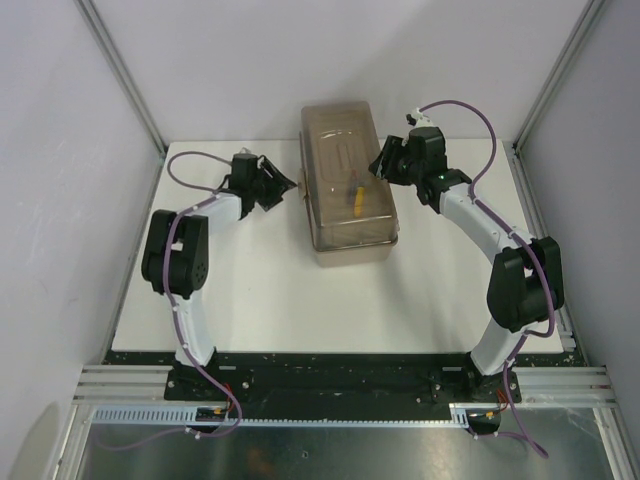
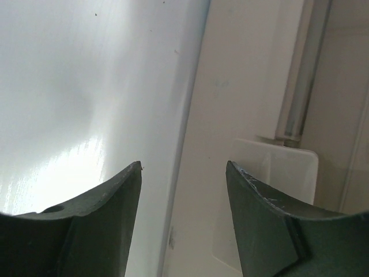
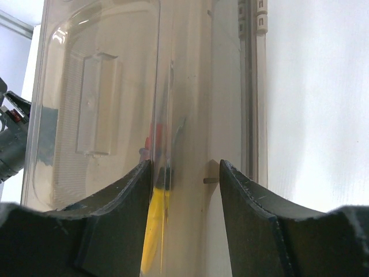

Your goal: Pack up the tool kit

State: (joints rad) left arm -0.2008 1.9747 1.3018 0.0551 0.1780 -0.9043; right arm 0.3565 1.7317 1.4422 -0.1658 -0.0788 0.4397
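The toolbox (image 1: 345, 225) sat on the table (image 1: 270, 300), lid (image 1: 340, 150) down over a yellow tool (image 1: 355, 201), so packing looked nearly done, perhaps only latching left; the left fingers (image 2: 109, 225) and right fingers (image 3: 115, 225) flanked it, parted, gripping nothing.

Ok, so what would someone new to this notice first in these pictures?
The large rectangular beige plastic toolbox stands out at the middle of the white table. A yellow-handled tool shows through its translucent brownish lid. The left gripper and the right gripper flank the box, one at each long side, both with jaws apart.
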